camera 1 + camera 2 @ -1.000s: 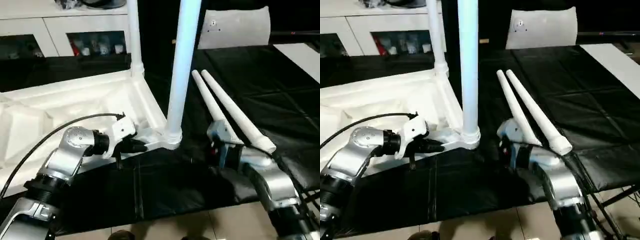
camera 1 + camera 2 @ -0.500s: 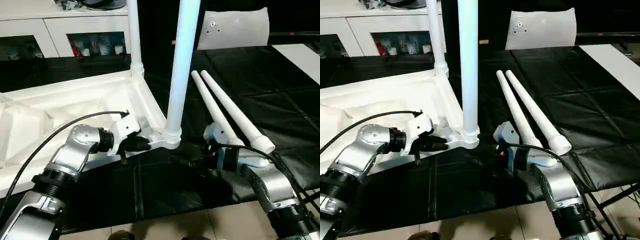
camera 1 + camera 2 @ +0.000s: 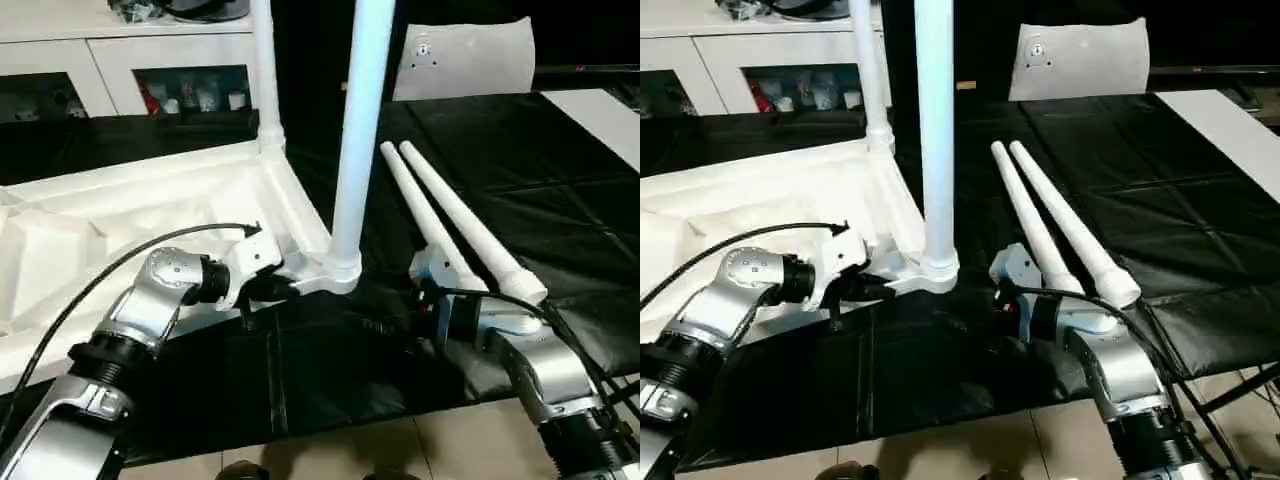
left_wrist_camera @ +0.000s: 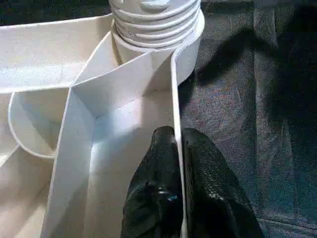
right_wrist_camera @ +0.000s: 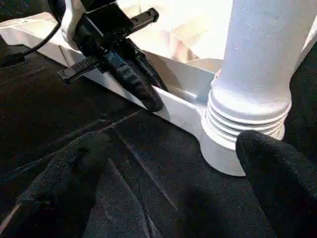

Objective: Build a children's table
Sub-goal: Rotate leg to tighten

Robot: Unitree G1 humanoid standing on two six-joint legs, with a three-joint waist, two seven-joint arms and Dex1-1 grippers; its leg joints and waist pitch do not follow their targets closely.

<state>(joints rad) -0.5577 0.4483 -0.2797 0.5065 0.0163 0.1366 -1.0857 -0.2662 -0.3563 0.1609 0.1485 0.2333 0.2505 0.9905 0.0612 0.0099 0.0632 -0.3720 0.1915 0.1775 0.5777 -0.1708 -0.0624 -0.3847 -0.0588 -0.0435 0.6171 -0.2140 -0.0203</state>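
A white cabinet with glass doors [image 3: 150, 70] stands behind, and a flat white board [image 3: 462, 58] leans at the far edge of the black-covered table [image 3: 560, 190]. The children's table top [image 3: 150, 215] lies upside down, two legs [image 3: 350, 150] standing upright in its right corner sockets; two loose legs [image 3: 455, 225] lie just beside the right hand [image 3: 985, 305]. The left hand [image 4: 177, 163], slanting down, pinches the top's thin rim near the corner socket. The right hand rests low, fingers [image 5: 74, 168] spread wide, holding nothing.
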